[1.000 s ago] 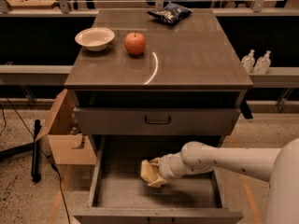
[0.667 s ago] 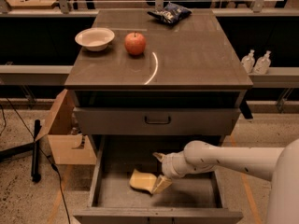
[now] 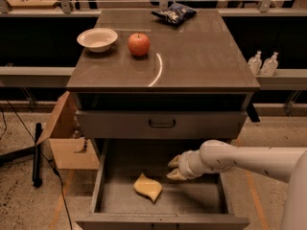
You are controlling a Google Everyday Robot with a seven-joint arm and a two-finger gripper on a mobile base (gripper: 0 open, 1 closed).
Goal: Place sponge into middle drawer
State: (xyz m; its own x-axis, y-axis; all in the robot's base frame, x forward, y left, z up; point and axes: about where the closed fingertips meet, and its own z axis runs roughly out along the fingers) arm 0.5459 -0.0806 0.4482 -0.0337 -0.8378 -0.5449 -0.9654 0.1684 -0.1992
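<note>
The pale yellow sponge [image 3: 148, 187] lies on the flat grey floor of the pulled-out middle drawer [image 3: 192, 195], left of centre. My gripper [image 3: 173, 169] hangs inside the drawer, just above and to the right of the sponge, not touching it. Its cream fingers [image 3: 174, 162] are spread apart and hold nothing. My white arm reaches in from the right.
A closed grey drawer front with a dark bar handle [image 3: 161, 123] sits above the open drawer. On the cabinet top are a white bowl [image 3: 97, 39], a red apple [image 3: 138, 44] and a dark chip bag [image 3: 174, 12]. A cardboard box [image 3: 67, 138] stands at the left. Two bottles [image 3: 262, 63] stand at the right.
The gripper held the sponge earlier, then let it go. The sponge dropped to the drawer floor to the left, and the gripper has pulled back up and to the right.
</note>
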